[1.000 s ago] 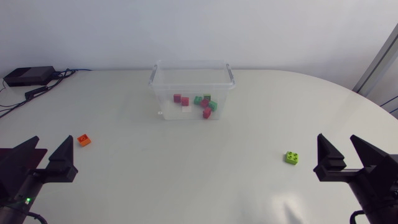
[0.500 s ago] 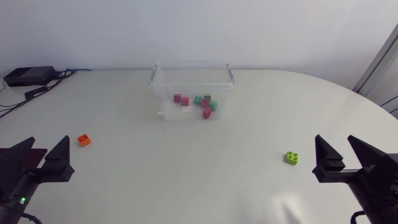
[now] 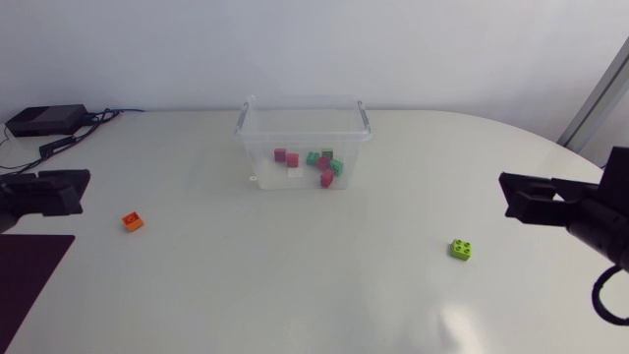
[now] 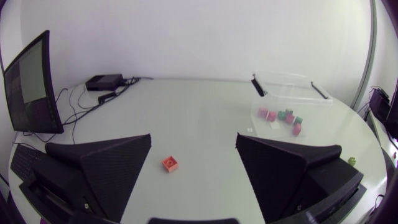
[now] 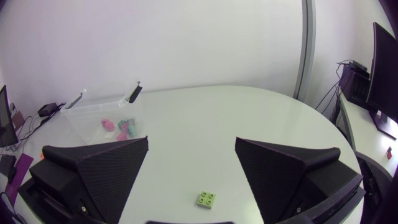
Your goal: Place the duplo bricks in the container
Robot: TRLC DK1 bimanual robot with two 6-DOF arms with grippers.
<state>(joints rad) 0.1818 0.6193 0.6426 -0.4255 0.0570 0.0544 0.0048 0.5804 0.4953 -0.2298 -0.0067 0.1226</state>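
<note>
Overhead plus two low views, container [image 3: 257, 147] common

Table [image 3: 295, 265] bears clear container [image 3: 257, 147], orange brick [image 3: 132, 221], green brick [image 3: 461, 249], apparently a black box [image 3: 44, 120].

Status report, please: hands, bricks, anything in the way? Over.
Open and empty: left hand, right hand. Loose on table: orange brick, green brick; other bricks in container. No obstacle seen.

Bright, even, diffuse light falls on the white table [image 3: 295, 285] from above. A pale patch of glare lies near the table's front edge, toward its right side. The clear container [image 3: 303, 130] and the green brick [image 3: 461, 250] cast only faint, short shadows close beneath them. The left gripper [image 4: 193, 142] and right gripper [image 5: 192, 143] look dark and matte, without shine.
</note>
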